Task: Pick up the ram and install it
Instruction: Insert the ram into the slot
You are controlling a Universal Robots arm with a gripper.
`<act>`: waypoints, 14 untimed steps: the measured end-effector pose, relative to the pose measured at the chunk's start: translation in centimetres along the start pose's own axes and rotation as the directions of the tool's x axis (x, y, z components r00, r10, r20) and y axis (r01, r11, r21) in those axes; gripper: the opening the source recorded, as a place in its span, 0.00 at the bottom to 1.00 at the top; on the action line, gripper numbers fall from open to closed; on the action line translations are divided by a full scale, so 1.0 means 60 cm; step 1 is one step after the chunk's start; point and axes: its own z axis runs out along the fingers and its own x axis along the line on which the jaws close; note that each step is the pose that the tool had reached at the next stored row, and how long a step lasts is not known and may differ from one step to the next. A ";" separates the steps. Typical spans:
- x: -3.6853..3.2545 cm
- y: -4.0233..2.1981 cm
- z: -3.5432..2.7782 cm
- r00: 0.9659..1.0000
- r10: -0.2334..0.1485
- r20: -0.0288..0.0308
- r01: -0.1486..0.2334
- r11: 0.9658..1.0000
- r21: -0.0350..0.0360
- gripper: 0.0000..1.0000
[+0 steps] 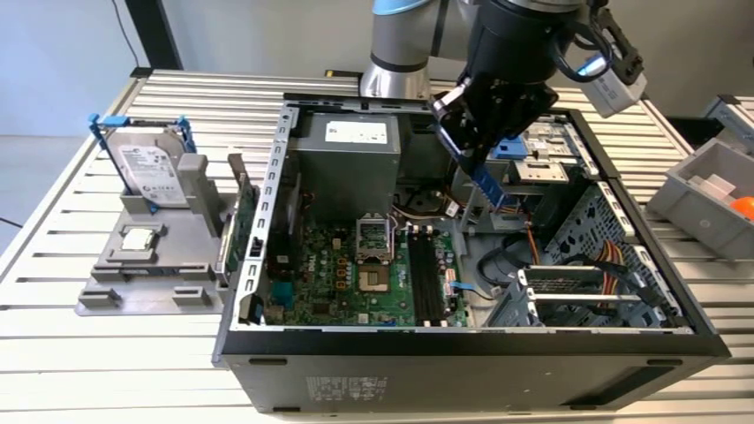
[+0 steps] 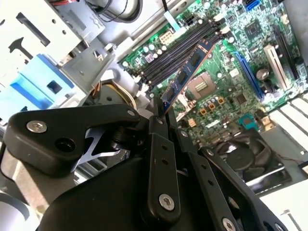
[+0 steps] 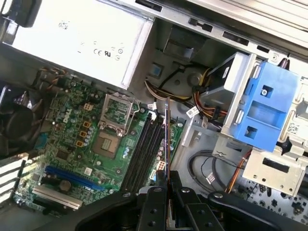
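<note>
In the exterior view, the gripper (image 1: 481, 163) hangs over the open computer case (image 1: 471, 340), its fingers closed on the ram (image 1: 493, 187). In both wrist views, the ram (image 2: 186, 77) (image 3: 166, 139) hangs above the black memory slots (image 3: 144, 151).

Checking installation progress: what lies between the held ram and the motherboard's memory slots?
Nothing: in the second wrist view the ram, clamped in the gripper, hangs above the black memory slots across open space.

Ram (image 3: 166, 139) edge-on in end effector (image 3: 166, 185)
</note>
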 end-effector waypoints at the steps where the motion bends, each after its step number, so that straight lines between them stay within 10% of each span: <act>1: 0.000 0.000 0.000 1.000 0.012 0.000 -0.012 1.000 0.000 0.00; 14: -0.003 -0.001 0.001 0.991 0.132 0.004 -0.132 0.991 0.003 0.00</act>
